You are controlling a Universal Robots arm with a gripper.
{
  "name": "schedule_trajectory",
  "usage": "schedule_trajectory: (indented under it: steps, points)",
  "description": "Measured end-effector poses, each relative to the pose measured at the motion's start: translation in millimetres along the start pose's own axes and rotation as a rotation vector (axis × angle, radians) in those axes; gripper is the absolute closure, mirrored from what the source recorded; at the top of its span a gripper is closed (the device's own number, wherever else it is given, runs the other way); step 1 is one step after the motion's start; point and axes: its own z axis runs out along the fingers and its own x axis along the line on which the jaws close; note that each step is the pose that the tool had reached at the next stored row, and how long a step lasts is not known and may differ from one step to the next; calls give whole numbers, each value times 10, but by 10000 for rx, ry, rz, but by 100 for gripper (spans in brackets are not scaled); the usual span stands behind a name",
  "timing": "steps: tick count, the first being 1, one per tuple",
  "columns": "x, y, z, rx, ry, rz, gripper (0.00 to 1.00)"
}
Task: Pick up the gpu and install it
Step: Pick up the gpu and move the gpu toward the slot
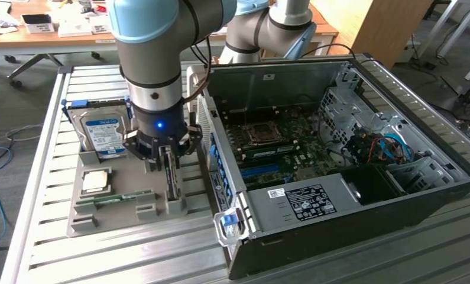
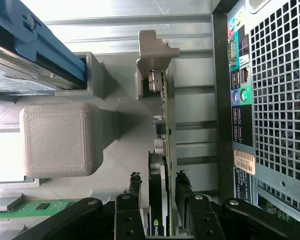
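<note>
- Carrying everything, the slatted metal bench (image 1: 100, 260) holds the open computer case (image 1: 424, 195) and, just beside the case's rear panel, a grey holder tray (image 1: 124, 177).
- Inside the case the motherboard (image 1: 286, 142) lies bare, with no card seated in it, so the install has not begun.
- The arm (image 1: 152, 59) hangs straight down beside the case, its wrist vertical over the tray edge nearest the case.
- The gpu (image 1: 172, 183) stands on edge in its tray slot, near the case's rear panel and parallel to it; it has not been lifted, so both pickup and install remain.
- The jaws straddle the card's upper edge, one on each face. A thin gap shows on both sides, so I judge them narrowly parted and not yet pinching.
</note>
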Motion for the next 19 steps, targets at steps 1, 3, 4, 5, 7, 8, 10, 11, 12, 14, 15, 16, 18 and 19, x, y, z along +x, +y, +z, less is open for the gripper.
schedule_trajectory:
  steps: [1, 3, 4, 5, 7, 8, 10, 11, 12, 14, 15, 16, 18, 19]
  points:
    - [0, -2, 0, 0, -1, 0, 58]
    - [0, -7, 0, -1, 0, 0, 58]
    - [-1, -10, 0, 0, 0, 0, 58]
    - [-1, -12, 0, -1, -1, 0, 58]
    - [-1, -13, 0, -2, -2, 1, 58]
    - [-1, -13, 0, -1, -1, 1, 58]
    - [-2, -14, 0, -1, -1, 0, 58]
    - [-1, -14, 0, -1, -1, 1, 58]
    - [-2, -14, 0, -1, -1, 0, 58]
    - [-2, -14, 0, -1, -1, 0, 58]
    - [-2, -14, 0, 0, 0, 0, 58]
    - [-2, -14, 0, -1, -1, 0, 60]
    - [-2, -14, 0, -1, -1, 0, 67]
    - [-1, -14, 0, -1, 0, 1, 67]
